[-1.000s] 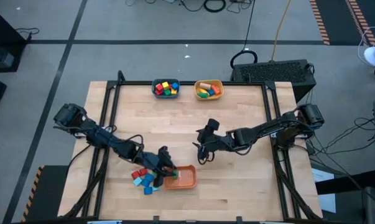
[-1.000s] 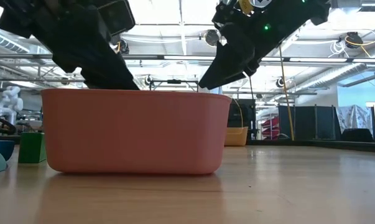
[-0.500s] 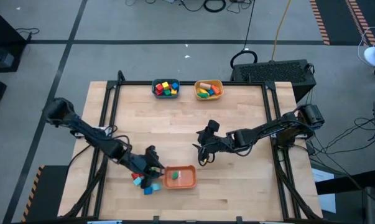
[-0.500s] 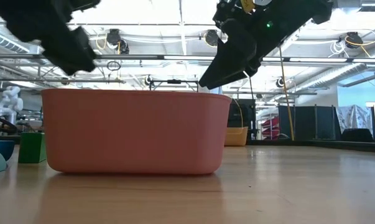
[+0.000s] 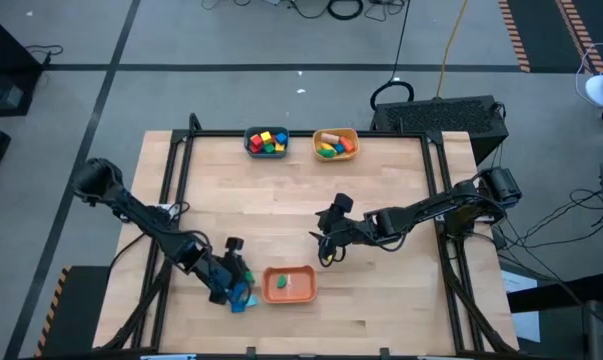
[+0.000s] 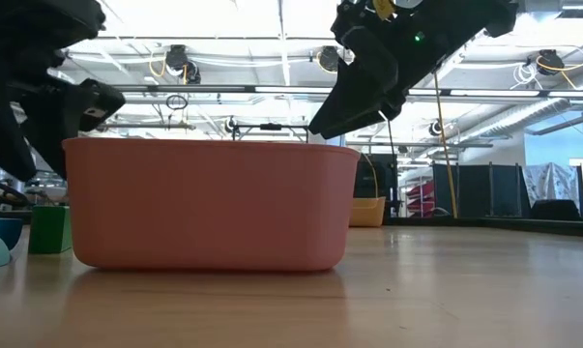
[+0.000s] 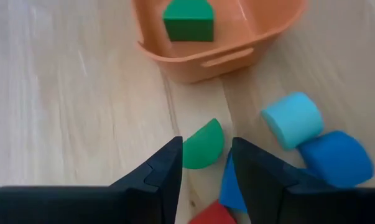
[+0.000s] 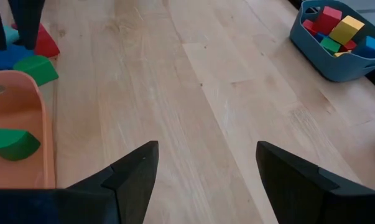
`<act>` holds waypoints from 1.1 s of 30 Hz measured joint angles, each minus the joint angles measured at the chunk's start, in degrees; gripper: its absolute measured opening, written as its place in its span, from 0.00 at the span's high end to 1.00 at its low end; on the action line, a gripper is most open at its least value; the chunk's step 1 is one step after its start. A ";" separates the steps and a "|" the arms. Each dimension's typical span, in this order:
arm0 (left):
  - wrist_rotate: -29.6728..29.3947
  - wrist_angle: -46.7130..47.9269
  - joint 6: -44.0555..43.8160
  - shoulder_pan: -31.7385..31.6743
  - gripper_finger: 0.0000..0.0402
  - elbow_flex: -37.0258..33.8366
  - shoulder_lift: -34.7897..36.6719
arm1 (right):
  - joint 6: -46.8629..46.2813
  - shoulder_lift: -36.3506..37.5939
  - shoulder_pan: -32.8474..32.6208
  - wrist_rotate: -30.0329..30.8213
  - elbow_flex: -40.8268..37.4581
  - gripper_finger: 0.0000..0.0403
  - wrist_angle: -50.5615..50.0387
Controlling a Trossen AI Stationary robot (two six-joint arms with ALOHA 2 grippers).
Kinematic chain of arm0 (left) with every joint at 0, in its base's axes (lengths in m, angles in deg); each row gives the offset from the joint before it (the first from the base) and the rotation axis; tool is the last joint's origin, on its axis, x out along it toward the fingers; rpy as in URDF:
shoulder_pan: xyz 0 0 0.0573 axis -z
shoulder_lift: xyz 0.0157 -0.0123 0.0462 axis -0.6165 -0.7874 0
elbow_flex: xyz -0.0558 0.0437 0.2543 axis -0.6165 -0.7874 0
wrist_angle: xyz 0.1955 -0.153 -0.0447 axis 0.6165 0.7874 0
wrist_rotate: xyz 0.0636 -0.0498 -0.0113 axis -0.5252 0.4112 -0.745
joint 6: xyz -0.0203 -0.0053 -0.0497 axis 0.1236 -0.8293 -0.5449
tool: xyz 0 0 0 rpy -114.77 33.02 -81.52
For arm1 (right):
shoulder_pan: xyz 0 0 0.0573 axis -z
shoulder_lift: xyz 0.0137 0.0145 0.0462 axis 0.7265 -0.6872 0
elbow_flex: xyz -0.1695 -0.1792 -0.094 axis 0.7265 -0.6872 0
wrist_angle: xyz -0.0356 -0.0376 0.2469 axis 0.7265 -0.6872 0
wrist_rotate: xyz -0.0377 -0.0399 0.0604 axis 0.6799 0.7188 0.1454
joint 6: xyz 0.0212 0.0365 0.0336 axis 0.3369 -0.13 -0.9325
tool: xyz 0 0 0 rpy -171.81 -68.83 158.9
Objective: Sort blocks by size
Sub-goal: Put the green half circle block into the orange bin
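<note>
While the table [image 5: 381, 300] carries three bowls, only the orange bowl [image 5: 289, 284] sits near my working end, and it holds one green block [image 7: 188, 21]. The teal bowl [image 5: 266, 142] and yellow bowl [image 5: 335, 144] stand side by side at the far edge, each part-filled with blocks.

My left gripper [image 7: 206, 163] hangs low over the loose cluster just beside the orange bowl. Its fingers stand parted and hold nothing; a green half-round block [image 7: 201, 144] lies on the wood between them. A light blue cylinder [image 7: 292, 119], a blue block [image 7: 336, 158] and a red block [image 7: 211, 215] crowd close by. My right gripper [image 8: 206, 163] waits over the middle of the table, spread wide and empty.

Risks, in my judgement: the half-round's curved face could slip or twist out as the fingers close; the crowded neighbours could be nudged or caught along with it; the bowl wall is near enough to be bumped.

Limits of inspection: the red block is cut off at the frame edge. From above, my left arm covers most of the cluster, so I cannot count it. The level view shows little past the bowl wall.
</note>
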 joint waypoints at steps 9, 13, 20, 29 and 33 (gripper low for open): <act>0.48 -0.12 10.23 -1.70 0.57 0.00 -1.63 | -0.12 0.00 0.07 -1.35 0.00 0.36 0.00; 0.79 -1.04 15.20 -2.17 0.50 -0.02 -3.62 | -0.12 0.00 0.07 -1.48 0.00 0.36 0.00; 1.96 -2.85 19.07 -3.66 0.41 -0.02 -6.50 | -0.11 0.00 0.07 -1.48 0.00 0.36 0.00; 3.66 -5.27 15.65 -5.25 0.53 -0.04 -8.07 | -0.10 0.00 0.07 -1.46 0.00 0.36 0.02; 4.64 -7.76 15.59 -5.25 0.66 -0.04 -8.07 | -0.10 0.00 0.07 -1.44 0.00 0.36 0.05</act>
